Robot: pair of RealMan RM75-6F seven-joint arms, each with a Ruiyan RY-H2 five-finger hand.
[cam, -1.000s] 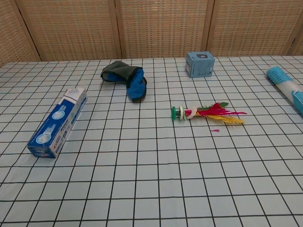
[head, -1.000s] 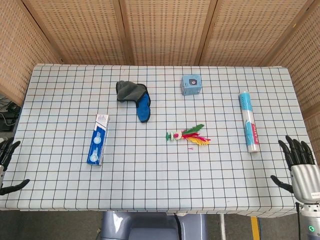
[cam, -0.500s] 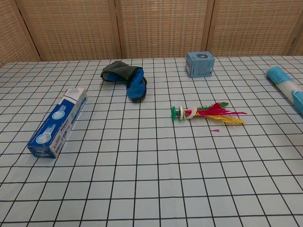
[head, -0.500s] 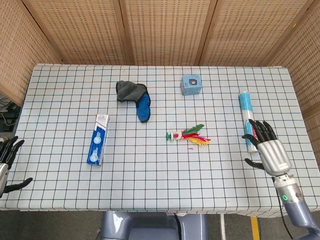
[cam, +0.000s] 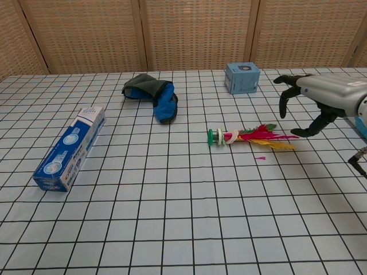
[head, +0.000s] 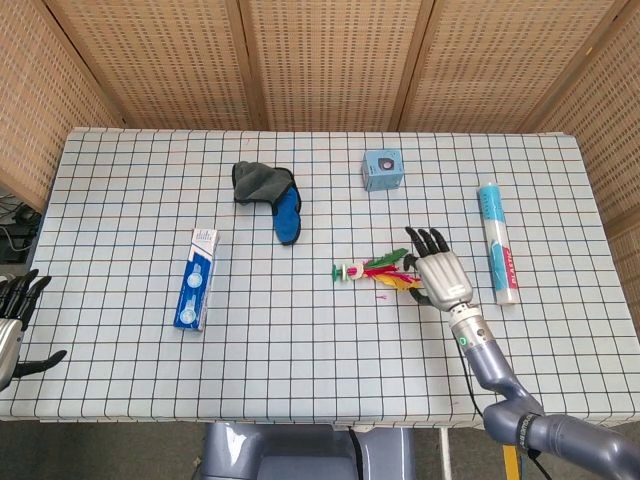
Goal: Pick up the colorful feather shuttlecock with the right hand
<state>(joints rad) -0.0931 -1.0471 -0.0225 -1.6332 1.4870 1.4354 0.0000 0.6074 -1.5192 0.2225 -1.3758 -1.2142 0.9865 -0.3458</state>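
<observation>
The colorful feather shuttlecock (head: 375, 269) (cam: 251, 136) lies flat on the checked tablecloth, its green and white base pointing left and its red, green and yellow feathers pointing right. My right hand (head: 440, 272) (cam: 312, 97) hovers just right of the feather tips with fingers spread and nothing in it. In the chest view it sits above and slightly beyond the feathers, apart from them. My left hand (head: 12, 320) stays open at the table's front left edge, seen only in the head view.
A blue toothpaste box (head: 197, 278) (cam: 70, 146) lies at the left. A grey and blue cloth item (head: 272, 197) (cam: 152, 95) sits behind the middle, a small blue box (head: 382, 169) (cam: 241, 77) at the back, and a blue and white tube (head: 496, 240) (cam: 347, 105) at the right.
My right hand has swept from the table's front right corner leftwards and inwards to just beside the shuttlecock's feathers, entering the chest view. The left hand has barely shifted.
</observation>
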